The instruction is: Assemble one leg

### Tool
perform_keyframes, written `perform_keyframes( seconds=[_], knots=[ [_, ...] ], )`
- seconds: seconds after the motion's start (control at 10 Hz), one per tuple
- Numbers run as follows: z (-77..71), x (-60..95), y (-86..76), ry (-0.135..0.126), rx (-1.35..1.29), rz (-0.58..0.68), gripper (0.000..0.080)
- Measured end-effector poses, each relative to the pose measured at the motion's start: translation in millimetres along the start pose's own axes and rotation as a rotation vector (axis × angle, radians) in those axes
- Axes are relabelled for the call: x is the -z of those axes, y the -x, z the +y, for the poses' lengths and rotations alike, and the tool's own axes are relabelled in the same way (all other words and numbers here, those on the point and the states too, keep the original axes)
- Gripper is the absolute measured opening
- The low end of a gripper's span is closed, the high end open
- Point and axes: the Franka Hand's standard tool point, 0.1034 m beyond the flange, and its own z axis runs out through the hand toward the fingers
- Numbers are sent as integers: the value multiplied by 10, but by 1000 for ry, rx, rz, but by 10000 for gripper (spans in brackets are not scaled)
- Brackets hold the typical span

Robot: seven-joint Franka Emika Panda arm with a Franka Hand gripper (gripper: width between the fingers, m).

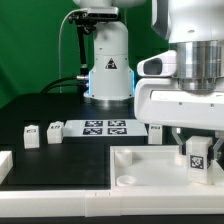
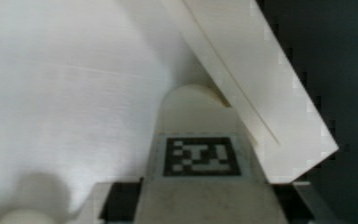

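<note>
The claw (image 1: 197, 158) was clenched on the leg (image 1: 197, 156), held upright over the white panel (image 1: 150, 165) beside a white bar (image 2: 265, 85).

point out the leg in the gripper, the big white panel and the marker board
leg (image 1: 197, 154): exterior view, on its tagged face, between the gripper fingers
white panel (image 1: 140, 167): exterior view, on its bare flat top
marker board (image 1: 106, 127): exterior view, at its middle among the tags
</note>
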Motion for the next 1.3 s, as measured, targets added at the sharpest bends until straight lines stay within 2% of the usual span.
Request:
perform_keyframes(
  seconds=[0.5, 0.7, 1.0, 1.1, 1.2, 1.3],
  knots=[
    [-39, -6, 64, 2, -695, -10, 291],
    [-40, -4, 57, -6, -856, -24, 291],
    [-41, -7, 58, -7, -879, -24, 291],
    [-41, -8, 59, -7, -852, -24, 402],
    [-41, -8, 59, -7, -830, -23, 551],
    [-41, -8, 58, -8, -768, -23, 619]
  ],
)
